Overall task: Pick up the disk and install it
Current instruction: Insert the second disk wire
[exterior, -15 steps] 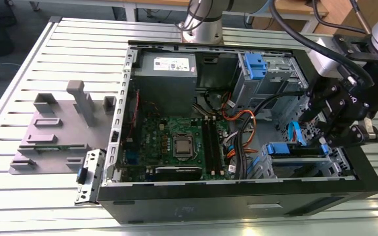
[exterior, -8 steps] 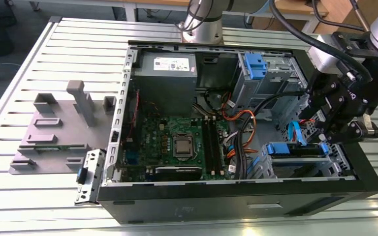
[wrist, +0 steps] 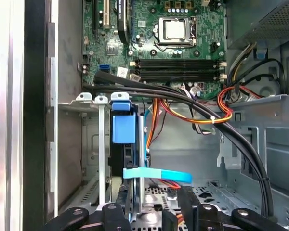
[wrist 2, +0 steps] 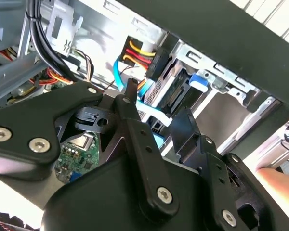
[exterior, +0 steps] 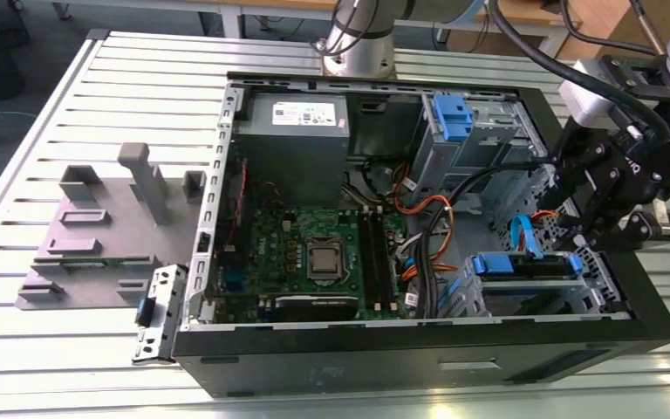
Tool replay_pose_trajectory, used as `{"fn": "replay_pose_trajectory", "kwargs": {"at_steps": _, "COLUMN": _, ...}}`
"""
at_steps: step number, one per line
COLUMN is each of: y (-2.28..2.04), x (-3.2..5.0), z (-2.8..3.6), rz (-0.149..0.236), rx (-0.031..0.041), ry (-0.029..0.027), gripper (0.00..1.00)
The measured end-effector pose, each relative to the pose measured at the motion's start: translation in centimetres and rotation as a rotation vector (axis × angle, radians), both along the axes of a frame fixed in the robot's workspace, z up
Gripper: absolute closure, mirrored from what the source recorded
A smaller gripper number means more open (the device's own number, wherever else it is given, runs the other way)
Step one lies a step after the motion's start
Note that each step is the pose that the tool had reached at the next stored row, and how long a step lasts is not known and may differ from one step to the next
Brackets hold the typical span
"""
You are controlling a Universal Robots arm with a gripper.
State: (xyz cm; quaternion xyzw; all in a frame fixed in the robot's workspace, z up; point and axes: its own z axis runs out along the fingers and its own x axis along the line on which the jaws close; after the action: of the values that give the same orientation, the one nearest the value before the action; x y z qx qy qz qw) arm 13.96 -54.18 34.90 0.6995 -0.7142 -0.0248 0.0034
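Slatted metal table (exterior: 32,218) under an open computer case (exterior: 428,349), motherboard (exterior: 311,253) and grey power supply (exterior: 294,131) inside. Just below the gripper (exterior: 597,231), seated in the drive cage (exterior: 597,288): the disk (exterior: 522,264), blue tab (wrist: 123,129) outward. Fingers spread, holding nothing, just above that blue tab.

The exterior view looks down on the open computer case (exterior: 428,349); both wrist views peer closely inside it.
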Motion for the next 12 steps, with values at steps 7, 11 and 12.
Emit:
{"fn": "replay_pose_trajectory", "kwargs": {"at_steps": 7, "y": 0.13, "x": 0.92, "z": -0.07, "rz": 0.0, "rx": 0.0002, "ry": 0.0, "gripper": 0.45}}
{"fn": "replay_pose_trajectory", "kwargs": {"at_steps": 11, "y": 0.16, "x": 1.56, "z": -0.12, "rz": 0.0, "rx": 0.0001, "ry": 0.0, "gripper": 0.45}}
{"fn": "replay_pose_trajectory", "kwargs": {"at_steps": 12, "y": 0.17, "x": 1.69, "z": -0.14, "rz": 0.0, "rx": 0.0003, "ry": 0.0, "gripper": 0.45}}
